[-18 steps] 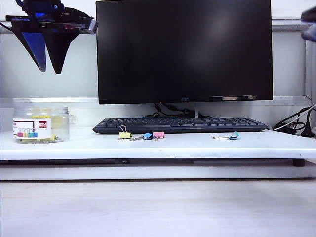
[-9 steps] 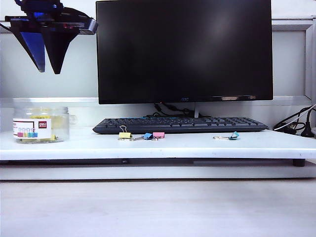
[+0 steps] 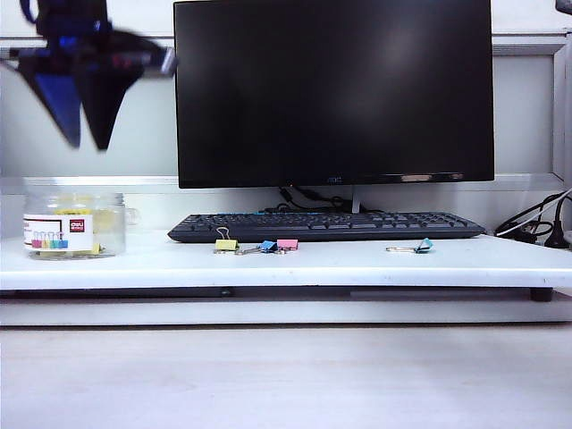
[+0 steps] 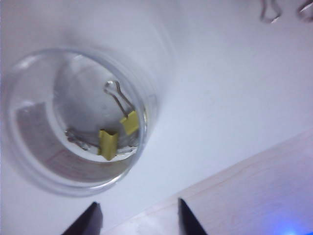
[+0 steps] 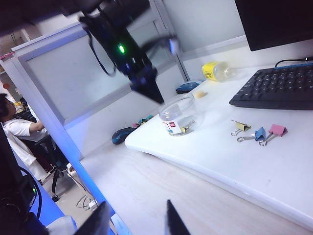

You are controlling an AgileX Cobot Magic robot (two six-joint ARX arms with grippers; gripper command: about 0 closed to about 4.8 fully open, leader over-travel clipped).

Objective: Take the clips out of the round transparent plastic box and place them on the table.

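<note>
Pale-yellow clips [image 4: 117, 134] lie in the clear round transparent plastic box [image 3: 73, 223] with its white, red-marked label; the tabletop [image 3: 357, 261] is white, the keyboard [image 3: 326, 225] black.

At the left end of the table [image 3: 357, 265] stands the round transparent plastic box [image 3: 73, 225], with two clips [image 4: 117, 134] inside it and the left gripper [image 3: 86, 143] hanging above it, upper left of the frame. Mid-table, a row of binder clips [image 3: 257, 245] lies before the keyboard [image 3: 326, 225], the monitor [image 3: 333, 89] behind. The right gripper [image 5: 135, 220] sits apart, off the table's front.
</note>
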